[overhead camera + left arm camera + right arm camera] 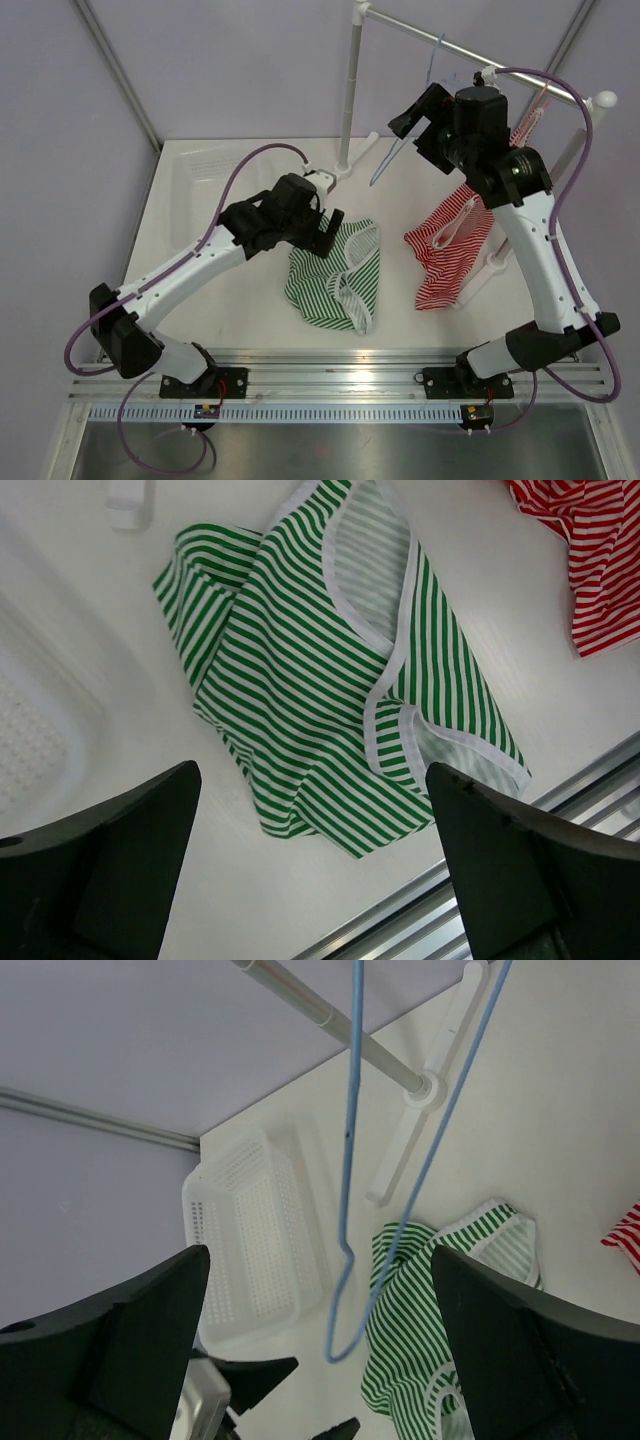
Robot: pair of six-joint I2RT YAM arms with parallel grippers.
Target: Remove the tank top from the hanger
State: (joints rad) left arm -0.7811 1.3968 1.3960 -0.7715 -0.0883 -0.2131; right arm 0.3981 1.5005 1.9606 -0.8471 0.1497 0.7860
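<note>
A green-and-white striped tank top (335, 275) lies crumpled flat on the table, off any hanger; it also shows in the left wrist view (330, 670) and the right wrist view (430, 1310). An empty blue wire hanger (400, 140) hangs from the rack rod (440, 40). My left gripper (325, 235) is open and empty well above the green top, its jaws wide apart (315, 880). My right gripper (410, 125) is open and empty, raised beside the blue hanger (350, 1160), which hangs between its fingers' line of sight without touching them.
A red-and-white striped tank top (450, 250) with white trim (462, 222) slumps by the rack's right post. A red hanger (530, 125) hangs at the rod's right end. A white basket (200, 170) sits at the back left. The metal rail (340, 365) runs along the near edge.
</note>
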